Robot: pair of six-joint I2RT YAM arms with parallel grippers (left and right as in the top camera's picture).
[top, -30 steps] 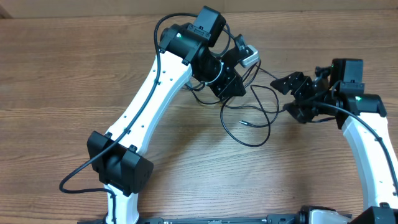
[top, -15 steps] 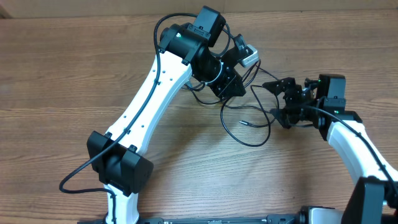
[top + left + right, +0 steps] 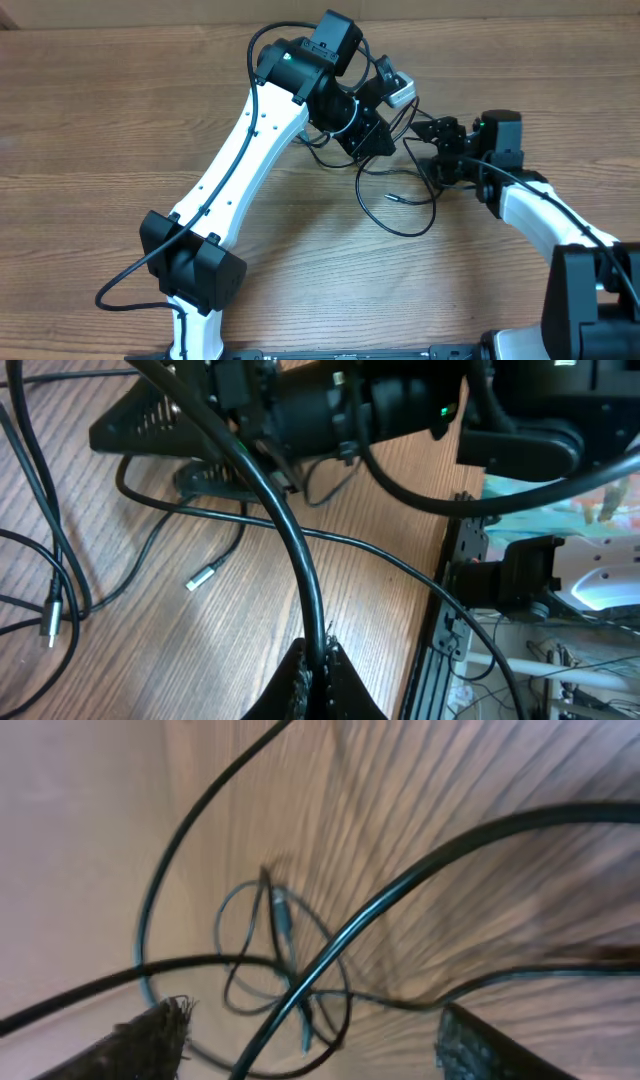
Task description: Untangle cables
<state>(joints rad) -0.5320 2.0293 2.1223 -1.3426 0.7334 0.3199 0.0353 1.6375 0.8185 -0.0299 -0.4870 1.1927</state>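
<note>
Wood table (image 3: 100,120), tangled black cables (image 3: 395,198)

Thin black cables (image 3: 395,197) lie in loose, tangled loops.

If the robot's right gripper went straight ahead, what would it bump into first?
Probably the black cable crossing just ahead of the right gripper, between its open fingers. The picture is blurry, so depth is a guess.
</note>
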